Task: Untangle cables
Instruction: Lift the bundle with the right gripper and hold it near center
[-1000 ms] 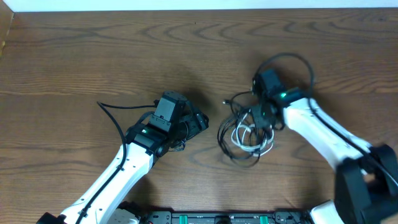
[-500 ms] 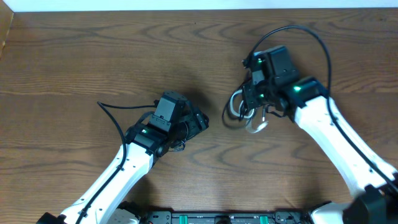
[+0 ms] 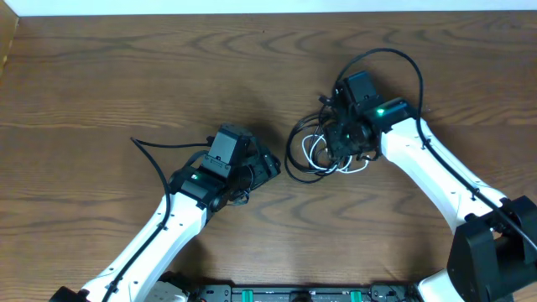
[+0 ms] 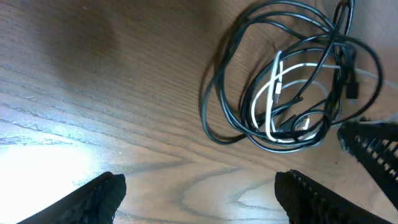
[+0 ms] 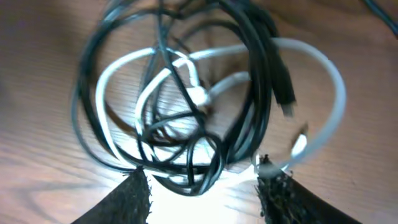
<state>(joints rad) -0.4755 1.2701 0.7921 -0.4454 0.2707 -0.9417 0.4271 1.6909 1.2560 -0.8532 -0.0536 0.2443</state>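
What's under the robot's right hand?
The tangled cables: black loops and one white cord, lying on the wooden table. Seen from overhead, the right gripper covers part of the tangle, so that bit is hidden.

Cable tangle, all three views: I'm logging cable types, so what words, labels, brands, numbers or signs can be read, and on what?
No text is readable in any view.
On the thin black and white cords, no print shows.
On the black plug, the picture is too blurred to tell.
On the white robot arms, there is only a green light and no label.
On the brown wooden table, there is only grain.
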